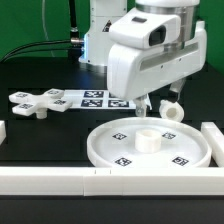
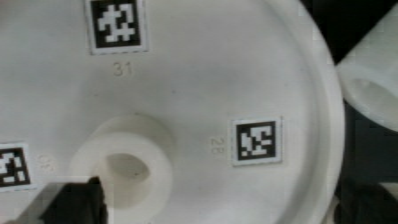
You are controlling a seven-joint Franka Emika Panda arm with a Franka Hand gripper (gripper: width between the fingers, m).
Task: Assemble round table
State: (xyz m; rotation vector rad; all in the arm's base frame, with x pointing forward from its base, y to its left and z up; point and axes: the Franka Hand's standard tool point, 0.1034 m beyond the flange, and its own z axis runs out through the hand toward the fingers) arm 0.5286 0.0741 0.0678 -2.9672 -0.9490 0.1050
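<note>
The large rimmed disc [image 1: 112, 148] lies flat on the black table near the front, with its central hub [image 1: 148, 140] upright. The disc fills the wrist view [image 2: 196, 90], with the hub [image 2: 125, 165] near my dark fingertips [image 2: 45, 205]. My gripper [image 1: 158, 103] hangs just above the disc's far rim, open and empty; in the wrist view [image 2: 205, 215] its jaws stand wide apart. The short cylinder [image 1: 172, 107] lies beyond the disc, close beside my fingers. The cross-shaped piece [image 1: 40, 102] lies at the exterior view's left.
The marker board [image 1: 95, 98] lies behind the disc. Long white bars run along the front edge [image 1: 60, 180] and the exterior view's right [image 1: 212, 140]. A blurred white part [image 2: 374, 90] shows beside the disc in the wrist view.
</note>
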